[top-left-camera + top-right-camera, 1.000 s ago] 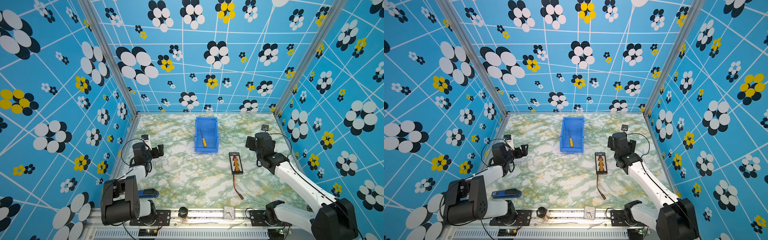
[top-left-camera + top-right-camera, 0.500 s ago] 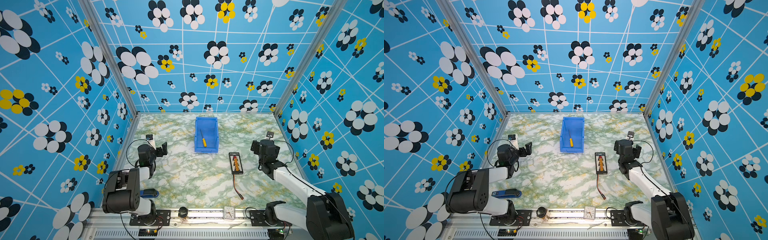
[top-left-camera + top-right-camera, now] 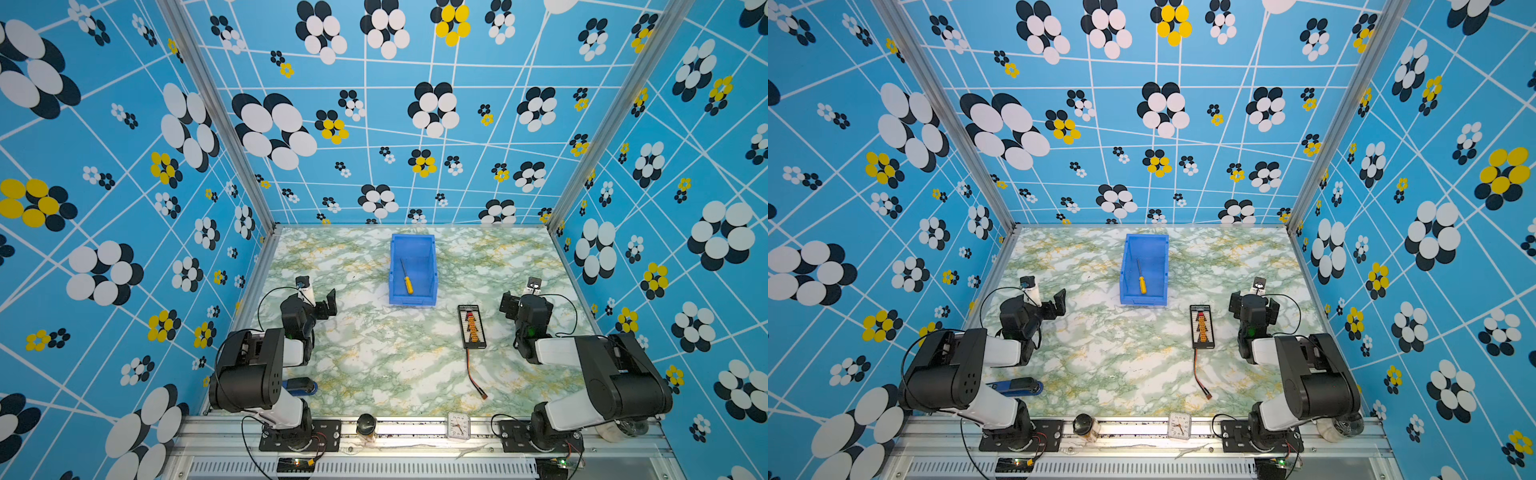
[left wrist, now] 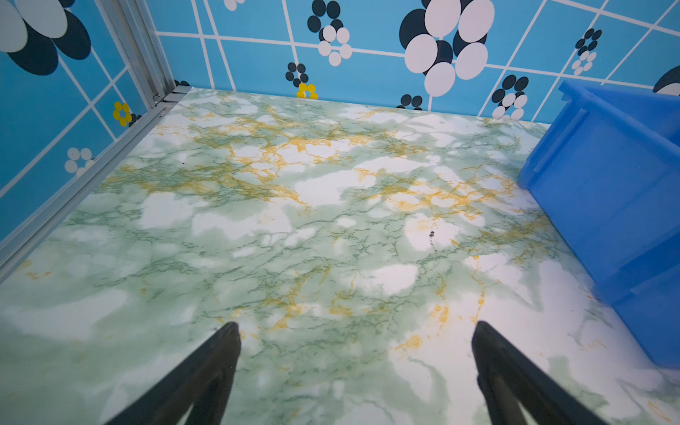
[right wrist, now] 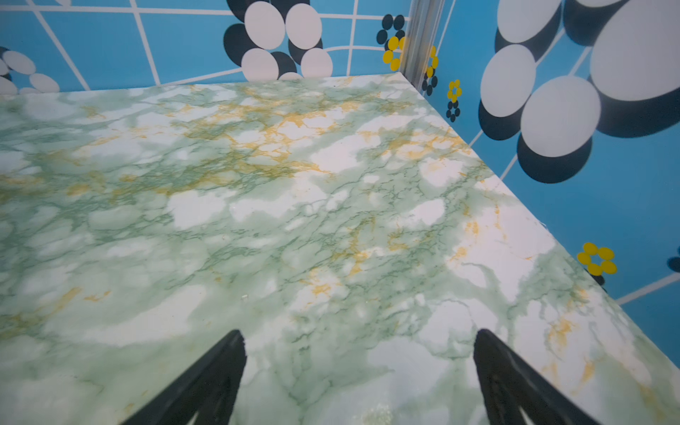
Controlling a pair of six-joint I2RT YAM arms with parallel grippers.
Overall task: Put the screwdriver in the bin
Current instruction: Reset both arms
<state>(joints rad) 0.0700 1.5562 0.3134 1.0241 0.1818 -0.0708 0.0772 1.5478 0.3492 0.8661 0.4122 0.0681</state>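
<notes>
Inside the bin (image 3: 392, 266) lies the screwdriver (image 3: 406, 277), so I judge the job done; left pincer (image 4: 355, 329) and right pincer (image 5: 358, 335) gape wide, empty, clear of it.

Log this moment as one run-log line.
screwdriver: lying inside bin | left gripper: open, empty | right gripper: open, empty | task: appears done

The screwdriver (image 3: 408, 282) is lying in the bin (image 3: 411, 300), ahead-right of the left fingers (image 4: 206, 371). A board (image 3: 471, 328) is lying left of the right fingers (image 5: 515, 375).
</notes>
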